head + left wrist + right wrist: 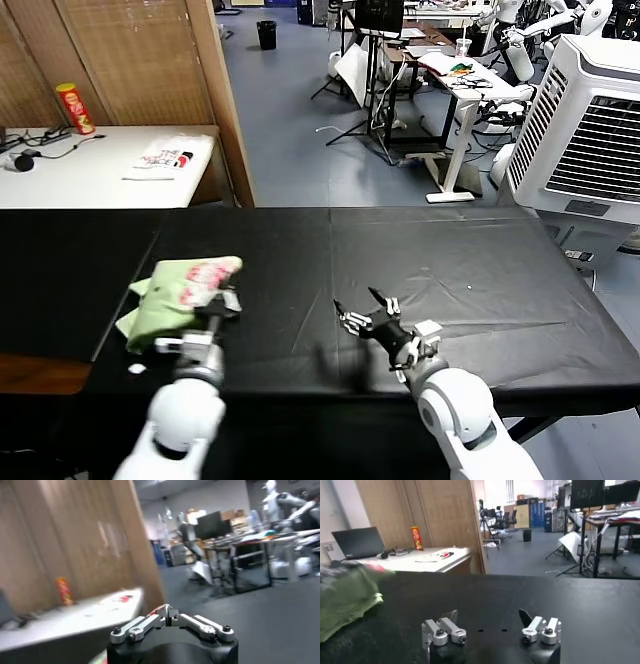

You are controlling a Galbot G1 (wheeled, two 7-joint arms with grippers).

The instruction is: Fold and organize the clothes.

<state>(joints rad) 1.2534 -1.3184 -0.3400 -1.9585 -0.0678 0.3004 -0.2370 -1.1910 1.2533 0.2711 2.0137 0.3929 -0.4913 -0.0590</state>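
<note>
Shirt: the polo shirt (178, 295) is held as a compact bundle above the black worktop (480, 270), toward the robot's left, checkered print uppermost; also visible at the edge of the right wrist view (345, 600).
Progress: judged well advanced; the garment is already gathered into a small folded shape. Edges look uneven, one green corner sticks out at the near side. Final tidying or placement appears to remain.
Left gripper: the left gripper (215, 305) sits at the near right edge of the bundle, jaws clenched. Cloth is pinched between them; the left wrist view shows the closed linkage (170, 622) against the room.
Right gripper: the right gripper (362, 308) hovers over bare worktop, well apart from the shirt, jaws spread fully, holding nothing (490, 627).
Other: a white printed packet (170, 155) lies on the side table behind, uninvolved.
</note>
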